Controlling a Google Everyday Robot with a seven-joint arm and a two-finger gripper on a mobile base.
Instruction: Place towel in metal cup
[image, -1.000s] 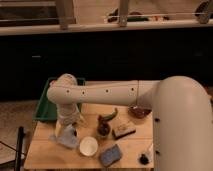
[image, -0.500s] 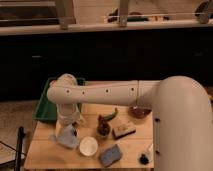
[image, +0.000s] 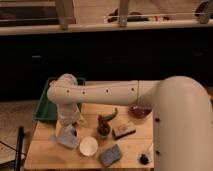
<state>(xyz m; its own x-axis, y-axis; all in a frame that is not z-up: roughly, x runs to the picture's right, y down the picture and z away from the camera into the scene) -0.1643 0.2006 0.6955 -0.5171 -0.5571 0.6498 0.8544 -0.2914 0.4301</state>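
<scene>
My gripper (image: 68, 125) points down at the left side of the wooden table (image: 130, 147), at the end of the white arm (image: 100, 94). A pale grey-blue towel (image: 65, 137) lies crumpled right under it, touching or nearly touching the gripper. A small dark cup (image: 102, 131), which looks like the metal cup, stands upright to the right of the towel, near the table's middle. It is apart from the gripper.
A white cup (image: 88, 145) stands just right of the towel. A green pepper (image: 111, 114), a brown block (image: 123, 130), a blue-grey sponge (image: 111, 155), a red bowl (image: 139, 111) and a small black object (image: 144, 159) are on the table. A green tray (image: 46, 100) sits at the back left.
</scene>
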